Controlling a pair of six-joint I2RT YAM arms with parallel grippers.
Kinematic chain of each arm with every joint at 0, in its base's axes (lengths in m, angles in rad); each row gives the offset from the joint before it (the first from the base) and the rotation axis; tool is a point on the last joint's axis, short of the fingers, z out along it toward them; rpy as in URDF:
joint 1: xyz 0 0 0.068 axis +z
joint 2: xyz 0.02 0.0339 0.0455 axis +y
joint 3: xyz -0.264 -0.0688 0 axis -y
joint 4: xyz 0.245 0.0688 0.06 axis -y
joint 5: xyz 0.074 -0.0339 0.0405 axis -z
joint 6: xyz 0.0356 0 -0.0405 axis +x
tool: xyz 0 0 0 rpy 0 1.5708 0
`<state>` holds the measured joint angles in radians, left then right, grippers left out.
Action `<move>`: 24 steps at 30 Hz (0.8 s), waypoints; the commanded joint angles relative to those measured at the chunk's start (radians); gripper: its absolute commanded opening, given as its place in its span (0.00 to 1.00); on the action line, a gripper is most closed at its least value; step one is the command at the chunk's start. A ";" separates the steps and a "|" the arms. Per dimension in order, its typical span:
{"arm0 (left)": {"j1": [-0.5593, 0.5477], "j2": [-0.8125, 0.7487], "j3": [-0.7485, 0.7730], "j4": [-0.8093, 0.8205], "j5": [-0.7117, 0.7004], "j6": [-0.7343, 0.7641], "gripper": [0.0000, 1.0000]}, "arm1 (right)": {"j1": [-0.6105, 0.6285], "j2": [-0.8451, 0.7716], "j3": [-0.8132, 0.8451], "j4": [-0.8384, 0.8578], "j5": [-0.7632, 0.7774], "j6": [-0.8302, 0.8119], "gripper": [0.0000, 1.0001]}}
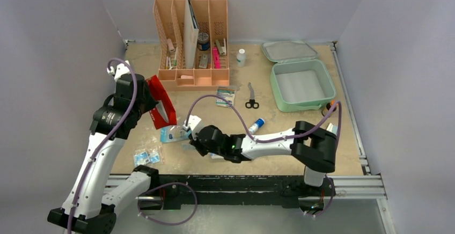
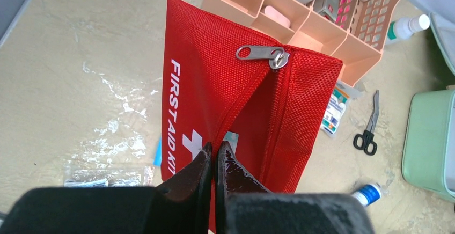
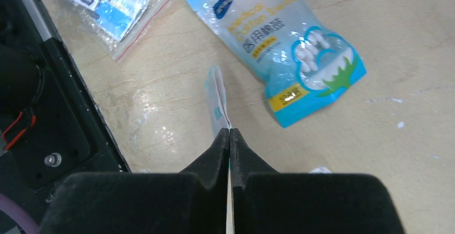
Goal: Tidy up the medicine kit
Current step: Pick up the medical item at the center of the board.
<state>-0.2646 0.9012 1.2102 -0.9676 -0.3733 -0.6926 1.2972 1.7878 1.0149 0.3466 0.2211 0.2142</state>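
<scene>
The mint-green medicine kit [image 1: 279, 92] lies open at the back right with its lid [image 1: 288, 50] flat behind it, and its tray looks empty. Its edge shows in the left wrist view [image 2: 429, 143]. My left gripper [image 2: 213, 151] is shut on the open zip edge of a red first aid pouch [image 2: 225, 83] and holds it upright at the left [image 1: 162, 105]. My right gripper [image 3: 229, 132] is shut on a thin flat packet [image 3: 217, 97], seen edge-on, just above the table near the front [image 1: 191, 146].
A peach slotted organizer [image 1: 193, 35] stands at the back. Scissors [image 1: 251, 99], a white bottle [image 1: 241, 57], a blue-capped tube [image 1: 256, 125] and a pill packet [image 1: 226, 96] lie mid-table. A cotton swab bag [image 3: 284, 46] and a clear zip bag [image 3: 107, 3] lie front left.
</scene>
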 commanded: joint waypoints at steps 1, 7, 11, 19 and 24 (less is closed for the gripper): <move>-0.004 -0.007 -0.033 0.052 0.040 -0.008 0.00 | -0.037 -0.079 -0.048 0.008 0.044 0.071 0.00; -0.004 0.016 -0.034 0.063 0.077 0.018 0.00 | -0.113 -0.152 -0.114 0.004 0.017 0.112 0.00; -0.004 0.018 -0.052 0.071 0.100 0.023 0.00 | -0.155 -0.163 -0.095 -0.053 -0.055 0.064 0.00; -0.004 0.054 0.006 0.001 -0.019 0.039 0.00 | -0.149 -0.093 -0.008 -0.098 -0.084 0.038 0.23; -0.004 0.042 0.066 0.001 -0.098 0.081 0.00 | -0.121 -0.032 0.061 -0.146 -0.126 0.038 0.31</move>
<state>-0.2646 0.9691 1.1999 -0.9783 -0.3752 -0.6601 1.1511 1.7245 0.9962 0.2558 0.1368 0.2596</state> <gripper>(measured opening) 0.008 0.287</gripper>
